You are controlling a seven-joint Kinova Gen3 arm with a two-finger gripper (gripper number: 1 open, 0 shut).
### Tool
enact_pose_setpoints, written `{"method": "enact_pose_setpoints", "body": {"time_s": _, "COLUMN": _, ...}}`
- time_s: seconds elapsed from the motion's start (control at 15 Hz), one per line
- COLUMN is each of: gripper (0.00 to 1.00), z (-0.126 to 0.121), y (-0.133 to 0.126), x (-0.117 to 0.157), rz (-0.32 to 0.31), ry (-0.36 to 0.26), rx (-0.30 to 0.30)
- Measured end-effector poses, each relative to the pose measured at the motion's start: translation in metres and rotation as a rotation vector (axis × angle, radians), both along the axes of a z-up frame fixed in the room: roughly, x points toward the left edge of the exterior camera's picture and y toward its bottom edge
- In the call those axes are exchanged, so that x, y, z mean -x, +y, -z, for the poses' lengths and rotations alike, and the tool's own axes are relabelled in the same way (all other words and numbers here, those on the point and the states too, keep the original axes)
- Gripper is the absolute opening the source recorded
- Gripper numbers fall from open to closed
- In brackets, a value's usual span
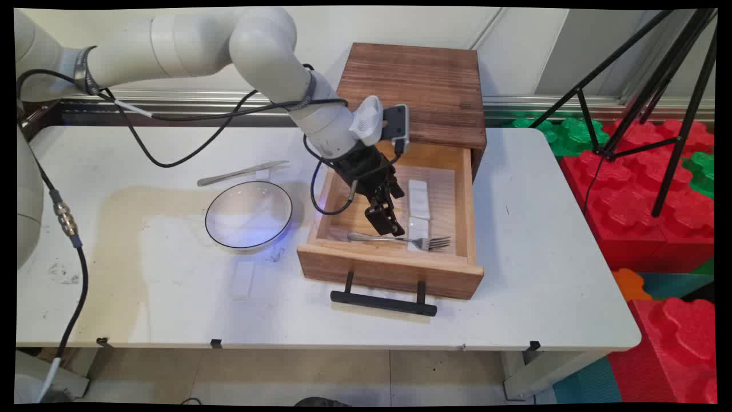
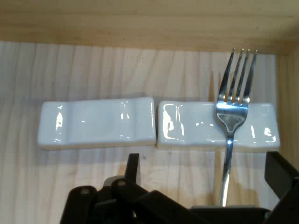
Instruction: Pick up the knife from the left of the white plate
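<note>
My gripper (image 1: 391, 224) reaches down into the open wooden drawer (image 1: 389, 268), just over the handle of a silver fork (image 1: 394, 238). In the hand view the gripper (image 2: 206, 170) stands open, its fingers (image 2: 133, 169) spread wide, and the fork's (image 2: 229, 140) handle runs between them, nearer the right one. The fork's neck rests on one white ceramic cutlery rest (image 2: 217, 127), its tines pointing at the drawer wall. A second white rest (image 2: 97, 124) lies end to end with the first. Both rests (image 1: 418, 191) lie on the drawer floor to the gripper's right in the main view.
The drawer belongs to a dark wooden cabinet (image 1: 417, 86) at the table's back; its black handle (image 1: 383, 302) juts toward the front. A white bowl (image 1: 249, 214) stands left of the drawer. Behind the bowl a silver utensil (image 1: 240, 171) lies, and another white rest (image 1: 242, 279) in front.
</note>
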State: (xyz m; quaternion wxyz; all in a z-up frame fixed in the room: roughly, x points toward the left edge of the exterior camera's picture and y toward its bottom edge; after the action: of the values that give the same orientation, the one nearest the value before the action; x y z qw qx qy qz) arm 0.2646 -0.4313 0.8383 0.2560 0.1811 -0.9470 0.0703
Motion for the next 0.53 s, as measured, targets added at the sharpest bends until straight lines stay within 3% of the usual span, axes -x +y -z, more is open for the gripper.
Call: {"method": "enact_pose_setpoints", "body": {"time_s": 0.53, "gripper": 1.0, "z": -0.047, "y": 0.016, "x": -0.032, "rz": -0.052, "ry": 0.066, "rx": 0.084}}
